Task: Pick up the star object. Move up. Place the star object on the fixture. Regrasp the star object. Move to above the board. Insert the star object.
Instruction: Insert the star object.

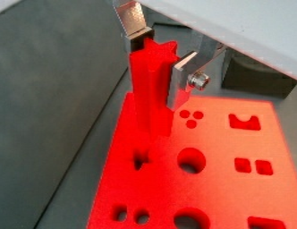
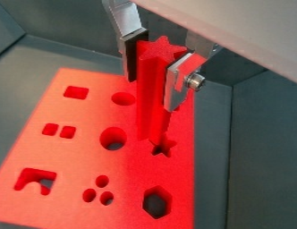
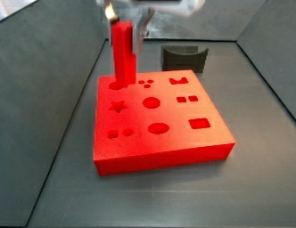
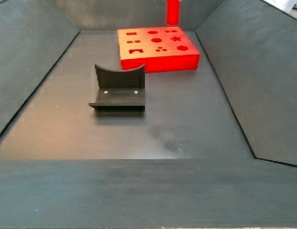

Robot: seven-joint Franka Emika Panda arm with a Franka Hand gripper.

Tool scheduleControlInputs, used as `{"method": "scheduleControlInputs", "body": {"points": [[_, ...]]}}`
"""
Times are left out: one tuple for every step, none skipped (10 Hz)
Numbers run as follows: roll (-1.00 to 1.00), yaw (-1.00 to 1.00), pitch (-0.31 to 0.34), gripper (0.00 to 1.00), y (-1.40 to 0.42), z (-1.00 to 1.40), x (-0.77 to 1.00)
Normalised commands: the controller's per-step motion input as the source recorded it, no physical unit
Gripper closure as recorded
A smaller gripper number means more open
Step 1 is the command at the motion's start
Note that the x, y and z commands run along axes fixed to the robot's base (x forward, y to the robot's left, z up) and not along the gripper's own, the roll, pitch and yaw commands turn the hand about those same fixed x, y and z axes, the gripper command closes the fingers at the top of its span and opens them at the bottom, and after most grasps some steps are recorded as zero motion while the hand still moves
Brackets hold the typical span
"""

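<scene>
Star object (image 2: 152, 89), glossy red fluted peg, clamped by tool (image 2: 155, 55).

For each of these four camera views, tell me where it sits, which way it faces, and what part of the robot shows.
Wrist views: both ride by the gripper, looking down its silver fingers at the long red star object over the red holed board.
Side view: beside the board, gripper at top.
Side view: behind the dark fixture, board far; no gripper visible.

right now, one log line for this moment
phase: above board | end effector: shut on star, upright | board: star's lower end above its surface, not seated | fixture: bare, apart from board
</scene>
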Motion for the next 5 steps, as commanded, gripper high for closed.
{"method": "scheduleControlInputs", "body": {"points": [[0.04,-0.1,-0.084,1.0,-0.08,-0.37,-0.14],[0.03,0.0,0.0,1.0,0.0,-0.06,0.0],[0.05,-0.05,-0.093,1.0,-0.09,-0.74,-0.23],[0.06,-0.1,-0.049,1.0,-0.12,-0.72,-0.04],[0.0,0.0,0.0,1.0,-0.16,-0.12,0.0]]}}
